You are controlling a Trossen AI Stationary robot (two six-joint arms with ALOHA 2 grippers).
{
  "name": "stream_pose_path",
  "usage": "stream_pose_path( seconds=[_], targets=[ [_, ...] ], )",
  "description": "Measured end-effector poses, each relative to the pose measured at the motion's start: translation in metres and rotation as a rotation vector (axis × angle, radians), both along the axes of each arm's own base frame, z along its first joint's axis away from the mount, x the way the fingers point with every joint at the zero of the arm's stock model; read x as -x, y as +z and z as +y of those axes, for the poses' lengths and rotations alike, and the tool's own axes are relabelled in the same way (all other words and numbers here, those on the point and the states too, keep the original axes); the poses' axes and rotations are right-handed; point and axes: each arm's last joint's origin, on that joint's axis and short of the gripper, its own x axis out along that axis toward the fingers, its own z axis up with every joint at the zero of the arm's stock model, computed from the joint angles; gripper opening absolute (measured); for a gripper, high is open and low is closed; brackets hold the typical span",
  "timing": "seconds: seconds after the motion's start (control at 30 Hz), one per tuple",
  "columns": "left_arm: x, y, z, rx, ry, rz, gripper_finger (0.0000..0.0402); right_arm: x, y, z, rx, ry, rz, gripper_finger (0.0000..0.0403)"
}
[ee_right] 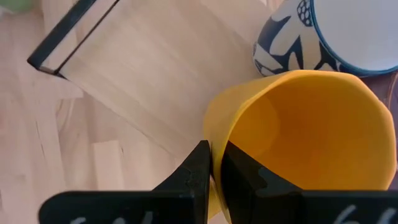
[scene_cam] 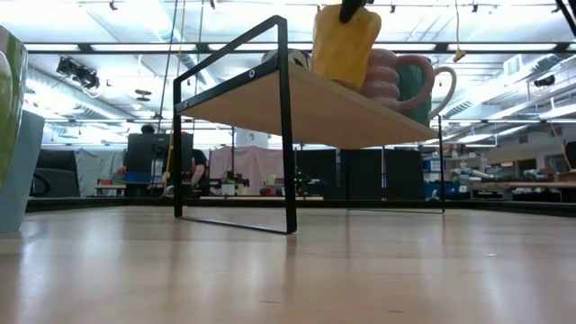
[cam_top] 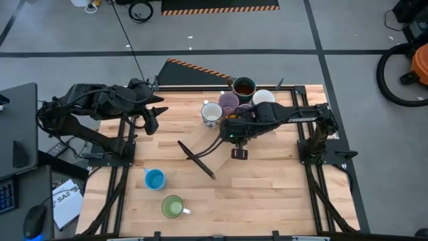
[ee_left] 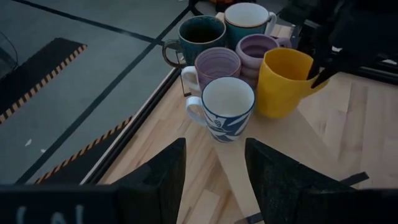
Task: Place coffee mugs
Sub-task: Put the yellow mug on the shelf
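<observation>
A cluster of mugs stands at the far end of a black-framed wooden shelf (scene_cam: 306, 99): a dark one (ee_left: 199, 37), a white-and-teal one (ee_left: 247, 18), two lilac ones (ee_left: 217, 65) (ee_left: 258, 50) and a white one with a blue pattern (ee_left: 227, 106). My right gripper (cam_top: 235, 127) is shut on the yellow mug (ee_left: 283, 81) beside them. A blue mug (cam_top: 154, 179) and a green mug (cam_top: 173, 207) sit upright on the table near its front. My left gripper (ee_left: 214, 180) is open and hovers left of the cluster, touching nothing. My right gripper holds the yellow mug by its wall at the rim (ee_right: 214, 146), one finger (ee_right: 239, 174) inside the cup and one outside. The fingers come from above, pointing down. The mug (scene_cam: 346, 40) tilts slightly at the shelf top; whether its base rests there I cannot tell.
The shelf's black leg frame (cam_top: 196, 159) stands in the table's middle. The white patterned mug (ee_right: 336, 37) sits right against the yellow one. Bare wood lies to the table's right and between the shelf and the two front mugs.
</observation>
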Motion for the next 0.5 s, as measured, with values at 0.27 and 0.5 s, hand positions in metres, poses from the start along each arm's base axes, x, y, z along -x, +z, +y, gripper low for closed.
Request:
stream_pose_path(
  seconds=[0.27,0.5],
  targets=[
    [0.0,0.0,0.0,0.004,0.004,-0.003,0.0172,-0.006,-0.021,0.001,-0.015,0.002,0.035,0.0037],
    [0.0,0.0,0.0,0.0,0.0,0.0,0.0172,-0.009,-0.031,0.001,0.008,-0.016,0.036,0.004]
  ],
)
